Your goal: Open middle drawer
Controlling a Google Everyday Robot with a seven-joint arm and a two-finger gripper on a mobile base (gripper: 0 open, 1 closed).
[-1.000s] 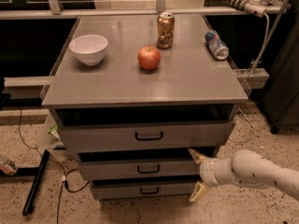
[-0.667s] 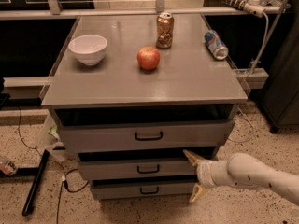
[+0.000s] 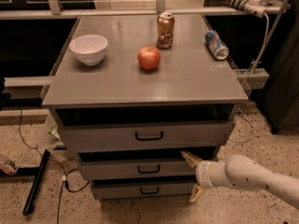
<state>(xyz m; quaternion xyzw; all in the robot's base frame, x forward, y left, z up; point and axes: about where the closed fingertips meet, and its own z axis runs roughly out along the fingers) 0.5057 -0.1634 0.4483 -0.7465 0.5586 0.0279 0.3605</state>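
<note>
The middle drawer (image 3: 112, 170) is the grey flat front between two like it, with a small black loop handle (image 3: 148, 169). A dark gap shows above its front. My gripper (image 3: 192, 176) is at the end of the white arm that comes in from the lower right. It is open, with one yellowish fingertip (image 3: 189, 157) up at the drawer's top right edge and the other fingertip (image 3: 195, 194) low by the bottom drawer. It sits right of the handle and holds nothing.
The wider top drawer (image 3: 103, 137) and narrower bottom drawer (image 3: 117, 189) flank it. On the cabinet top (image 3: 196, 83) stand a white bowl (image 3: 88, 48), a red apple (image 3: 149, 58), an upright can (image 3: 165, 30) and a lying can (image 3: 217, 45). A black bar (image 3: 35, 182) and cables lie on the floor at left.
My gripper and arm have moved down a little, and the gripper has turned slightly. The drawers and the things on top have not moved.
</note>
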